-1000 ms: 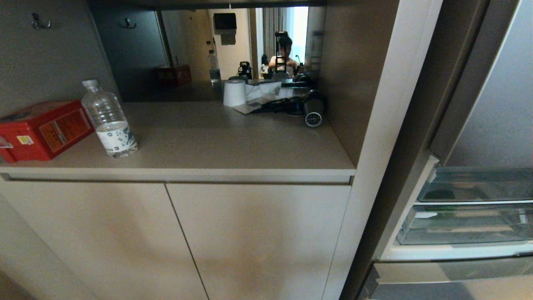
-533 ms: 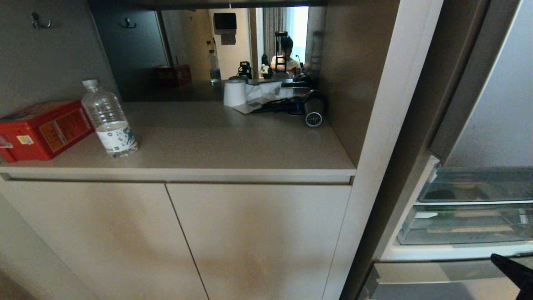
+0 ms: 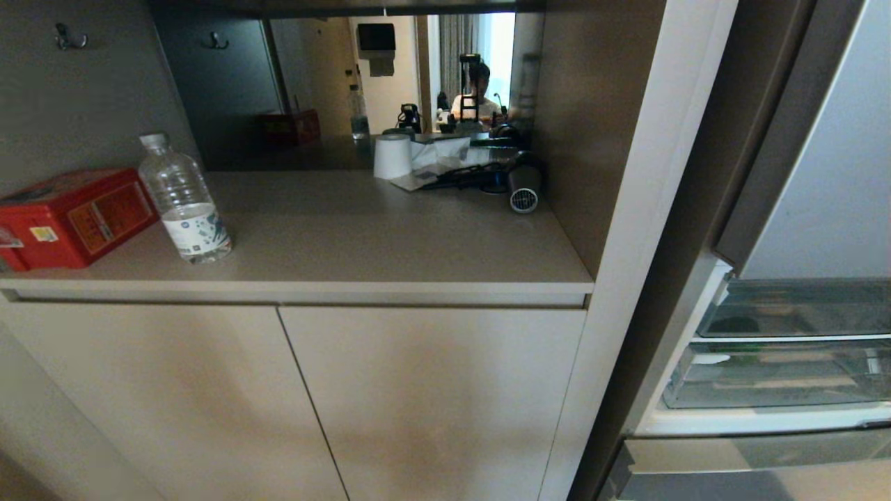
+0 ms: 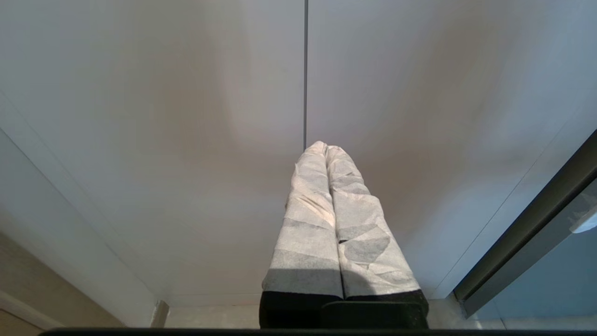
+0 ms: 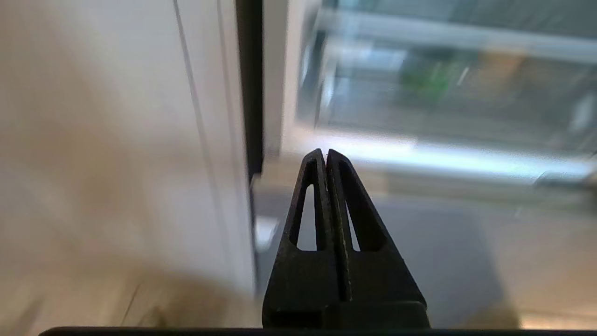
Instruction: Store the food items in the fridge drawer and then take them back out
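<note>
I'm in a home or hotel kitchenette: a beige counter (image 3: 390,236) over cupboard doors (image 3: 431,396) fills the frame's middle, with a bottle (image 3: 184,202), red box (image 3: 69,217) and hair dryer (image 3: 523,188) on it, and a fridge (image 3: 800,209) at right.

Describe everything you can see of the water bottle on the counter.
The water bottle is clear ribbed plastic with a pale cap and a white label printed in dark teal around its lower part. It looks nearly empty, though how much liquid is left is hard to tell. It stands upright near the front left of the beige counter, resting on that surface. The red box sits just to its left; whether they touch is unclear. Neither gripper is near it.
</note>
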Available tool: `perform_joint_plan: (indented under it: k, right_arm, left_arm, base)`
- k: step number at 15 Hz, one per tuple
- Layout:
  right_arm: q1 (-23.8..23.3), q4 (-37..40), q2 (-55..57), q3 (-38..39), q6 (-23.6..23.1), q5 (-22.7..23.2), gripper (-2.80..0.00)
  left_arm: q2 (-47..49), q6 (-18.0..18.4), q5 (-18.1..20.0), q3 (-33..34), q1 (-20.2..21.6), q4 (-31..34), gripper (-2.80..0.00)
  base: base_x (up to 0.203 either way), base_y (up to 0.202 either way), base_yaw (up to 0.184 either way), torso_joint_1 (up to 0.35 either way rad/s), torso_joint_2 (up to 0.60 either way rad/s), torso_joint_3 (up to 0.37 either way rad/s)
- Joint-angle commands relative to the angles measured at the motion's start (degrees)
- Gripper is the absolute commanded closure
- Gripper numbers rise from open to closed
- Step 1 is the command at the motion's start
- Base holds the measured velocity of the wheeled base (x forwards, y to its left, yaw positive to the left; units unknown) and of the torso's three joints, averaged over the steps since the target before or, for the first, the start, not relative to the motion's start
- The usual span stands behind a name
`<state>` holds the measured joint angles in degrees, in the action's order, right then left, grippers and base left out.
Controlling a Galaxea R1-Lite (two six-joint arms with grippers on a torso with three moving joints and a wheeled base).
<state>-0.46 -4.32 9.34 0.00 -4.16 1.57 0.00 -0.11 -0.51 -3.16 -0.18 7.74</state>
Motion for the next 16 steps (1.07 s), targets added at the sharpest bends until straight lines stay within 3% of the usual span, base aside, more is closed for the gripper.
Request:
perform_joint_plan:
  k: [1,11,13,16]
  right_arm:
    - [-0.10,-0.23,-9.93,1.34,-0.16,-0.35,0.00]
    - [-0.15,-0.44,-9.34,1.76,1.21,-1.23,0.00]
    - [-0.15,-0.63,-9.34,1.76,4.92,-2.15,0.00]
    - [-0.15,-0.69,-9.35,1.76,5.22,-2.36,0.00]
  left_arm:
    - [0.00,-0.07,-0.02,-0.01,0.01,-0.01,0.00]
    - [0.00,-0.07,-0.02,-0.01,0.01,0.00,0.00]
    - [0.00,-0.07,-0.02,-0.01,0.01,-0.01,0.00]
    - [0.00,-0.07,-0.02,-0.01,0.01,-0.01,0.00]
  base:
    - [0.000,0.000,0.000,0.000,0.00,0.000]
    - [0.000,0.000,0.000,0.000,0.00,0.000]
    - [0.000,0.000,0.000,0.000,0.00,0.000]
    - [0.000,0.000,0.000,0.000,0.00,0.000]
